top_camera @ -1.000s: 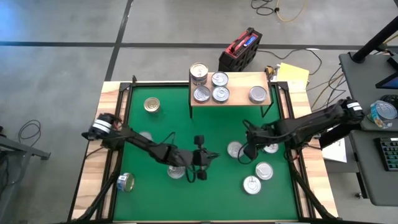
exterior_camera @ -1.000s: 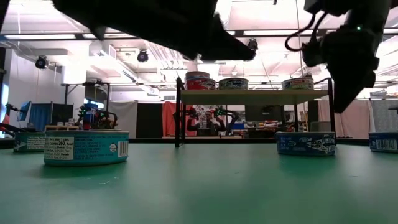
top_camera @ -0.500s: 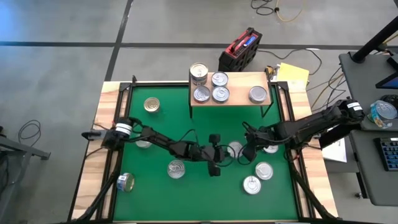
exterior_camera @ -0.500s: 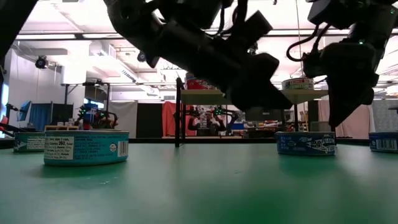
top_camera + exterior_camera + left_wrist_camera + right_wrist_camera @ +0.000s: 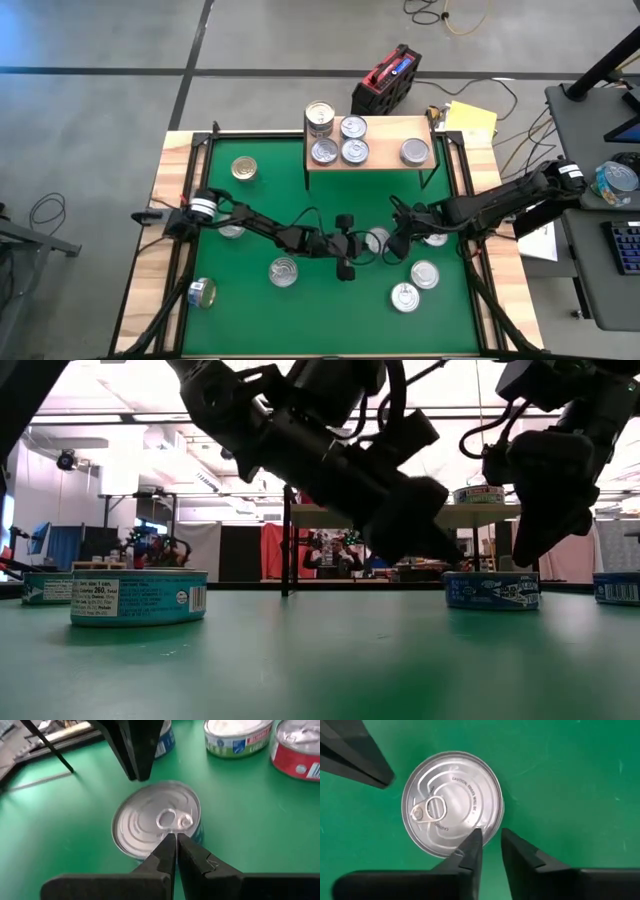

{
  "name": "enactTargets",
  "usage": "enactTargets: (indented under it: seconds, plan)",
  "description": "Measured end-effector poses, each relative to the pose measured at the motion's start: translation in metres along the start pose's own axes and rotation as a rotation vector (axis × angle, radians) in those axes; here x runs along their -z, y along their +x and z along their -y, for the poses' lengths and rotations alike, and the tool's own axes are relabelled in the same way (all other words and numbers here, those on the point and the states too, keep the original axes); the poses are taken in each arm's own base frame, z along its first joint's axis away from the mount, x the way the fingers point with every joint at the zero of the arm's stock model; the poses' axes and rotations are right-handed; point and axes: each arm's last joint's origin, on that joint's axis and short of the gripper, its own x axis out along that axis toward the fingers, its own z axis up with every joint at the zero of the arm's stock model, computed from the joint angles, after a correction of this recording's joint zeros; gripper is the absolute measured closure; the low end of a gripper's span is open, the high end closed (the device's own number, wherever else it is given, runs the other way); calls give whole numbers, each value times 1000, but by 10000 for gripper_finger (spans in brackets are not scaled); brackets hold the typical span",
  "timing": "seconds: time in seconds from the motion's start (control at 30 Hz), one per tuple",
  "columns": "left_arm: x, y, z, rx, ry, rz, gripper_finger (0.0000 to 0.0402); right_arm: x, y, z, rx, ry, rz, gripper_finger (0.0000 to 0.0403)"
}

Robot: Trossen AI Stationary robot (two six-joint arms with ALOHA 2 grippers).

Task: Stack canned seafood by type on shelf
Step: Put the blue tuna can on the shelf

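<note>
One silver-topped can [image 5: 377, 238] sits flat on the green mat at mid-table, between both grippers. My left gripper [image 5: 358, 245] comes from the table's left, shut, its tips over the can's rim [image 5: 176, 836]. My right gripper [image 5: 393, 243] comes from the right, narrowly open, one finger [image 5: 472, 845] over the lid's edge and the other outside the wall. In the low view both grippers end just above this can [image 5: 490, 590]. The wooden shelf [image 5: 380, 128] on black legs stands at the far edge with several cans, one pair stacked [image 5: 319, 118].
More cans lie on the mat: a gold-topped one [image 5: 244, 168] far left, one [image 5: 283, 271] near centre, one on its side [image 5: 203, 293] near left, three at right [image 5: 435, 238] [image 5: 424, 274] [image 5: 405, 297]. A red box [image 5: 385, 80] sits beyond the shelf.
My left gripper has come down toward the table and slightly to the right, arriving beside the central can, opposite my right gripper. My right gripper has stayed over that can, sinking slightly. No can has moved.
</note>
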Motion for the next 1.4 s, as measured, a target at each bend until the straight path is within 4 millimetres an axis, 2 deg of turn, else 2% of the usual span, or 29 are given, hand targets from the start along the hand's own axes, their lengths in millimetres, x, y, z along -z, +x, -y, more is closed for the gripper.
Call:
enactTargets:
  seconds: [0.23, 0.33, 0.6, 0.83, 1.23, 1.4]
  plan:
    - [0, 8, 2, 34, -15, 43, 402, -1, 0, 0, 2, 17, 13, 243]
    - [5, 12, 4, 47, -8, 14, 402, 0, 1, 0, 8, 17, 18, 207]
    - [12, 12, 5, 49, -56, -8, 402, -1, 1, 0, -3, 22, 27, 143]
    - [14, 11, 7, 53, -66, -17, 402, 3, 7, 3, -15, 53, 42, 124]
    - [16, 10, 10, 82, -72, -35, 402, 4, 13, 2, -95, 69, 86, 134]
    - [25, 12, 11, 85, -63, -84, 402, 3, 15, 0, -114, 29, 99, 124]
